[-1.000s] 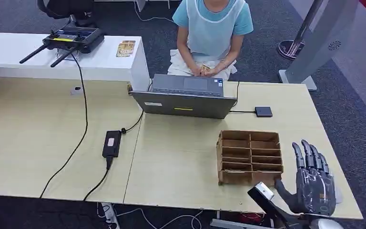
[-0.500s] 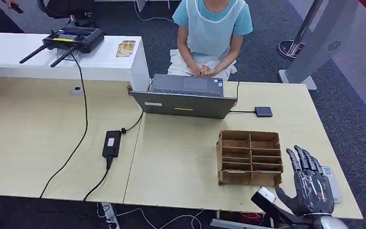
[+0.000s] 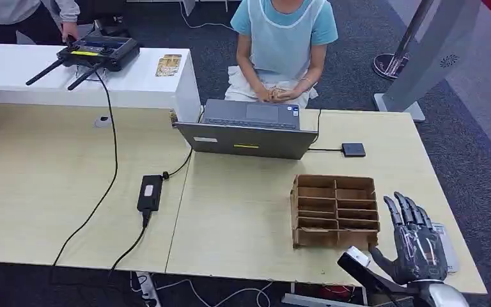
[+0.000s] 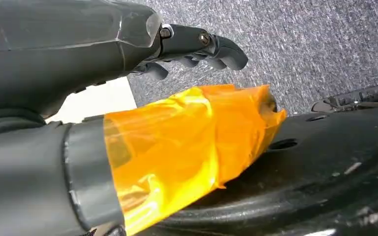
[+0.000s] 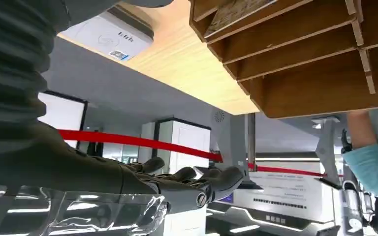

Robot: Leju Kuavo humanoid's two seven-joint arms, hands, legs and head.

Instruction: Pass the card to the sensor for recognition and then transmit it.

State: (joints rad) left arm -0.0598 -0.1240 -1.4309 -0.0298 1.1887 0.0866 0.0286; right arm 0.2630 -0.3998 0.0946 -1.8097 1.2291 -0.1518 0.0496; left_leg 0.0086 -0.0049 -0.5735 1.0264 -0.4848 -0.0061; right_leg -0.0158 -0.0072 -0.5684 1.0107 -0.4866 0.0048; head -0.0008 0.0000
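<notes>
Right hand (image 3: 417,246) open and empty beside the cardboard organizer (image 3: 335,210): reach into a slot, pinch one card cleanly.

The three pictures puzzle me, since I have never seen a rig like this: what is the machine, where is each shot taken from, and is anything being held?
This is a humanoid robot with two arms. The wide picture comes from its head, looking down on a wooden table. There its right hand hovers with fingers spread, holding nothing, beside a cardboard compartment box. Under that hand lies a white card reader. A laptop faces a seated person. The other two pictures come from cameras at the wrists. The left hand hangs over carpet, its thumb wrapped in orange tape, holding nothing.
</notes>
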